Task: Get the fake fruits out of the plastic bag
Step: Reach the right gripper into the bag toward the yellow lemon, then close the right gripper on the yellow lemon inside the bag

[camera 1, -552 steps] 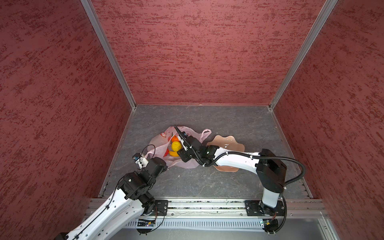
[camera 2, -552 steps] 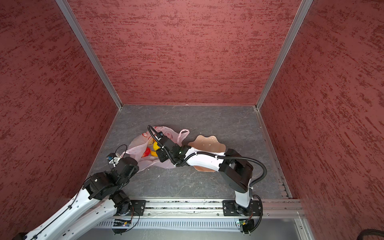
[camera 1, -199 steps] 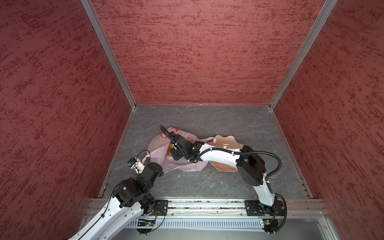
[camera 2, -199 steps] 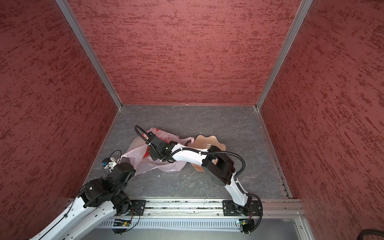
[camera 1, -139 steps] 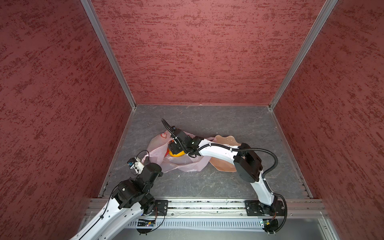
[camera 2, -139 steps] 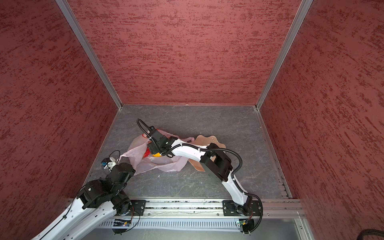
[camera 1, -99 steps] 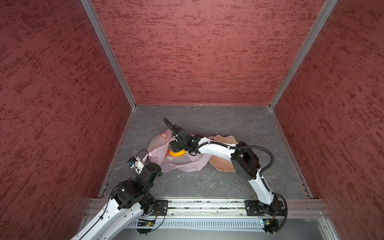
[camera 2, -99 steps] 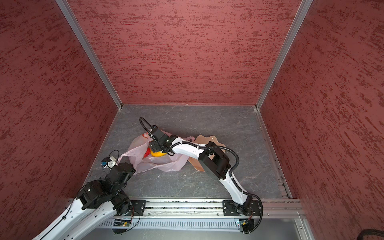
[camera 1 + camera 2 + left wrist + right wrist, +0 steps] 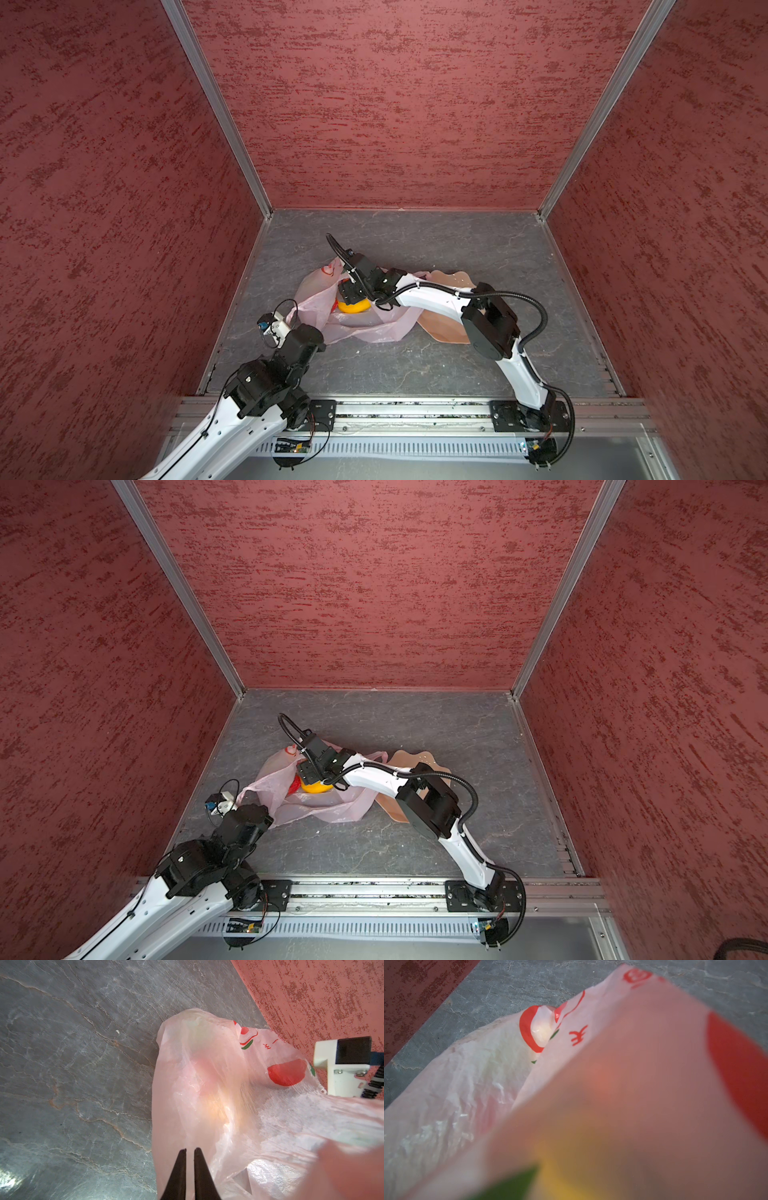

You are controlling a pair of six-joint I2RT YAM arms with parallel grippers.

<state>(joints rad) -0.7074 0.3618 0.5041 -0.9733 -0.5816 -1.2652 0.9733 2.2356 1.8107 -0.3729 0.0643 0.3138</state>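
Observation:
The pale-pink plastic bag [image 9: 374,326] [image 9: 328,808] lies crumpled on the grey floor, with its mouth turned up. A yellow-orange ball [image 9: 354,306] [image 9: 316,787] and a red fruit [image 9: 294,785] show in the mouth. My right gripper [image 9: 351,296] [image 9: 309,776] points down right over the ball. The bag's film [image 9: 446,1105] covers the right wrist view and hides the jaws, with only yellow and green blurs showing through. My left gripper [image 9: 190,1150] [image 9: 318,332] is shut on the bag's [image 9: 207,1084] near-left edge and holds it stretched.
A peach wavy-edged dish [image 9: 442,332] [image 9: 411,756] lies right of the bag, partly under the right arm. Red walls close in three sides, and the left one stands near the bag. The rail runs along the front edge.
The left arm has barely moved and still holds the bag's edge. The right arm's elbow has swung left and its wrist has tipped down over the bag mouth. The yellow-orange ball is still in view.

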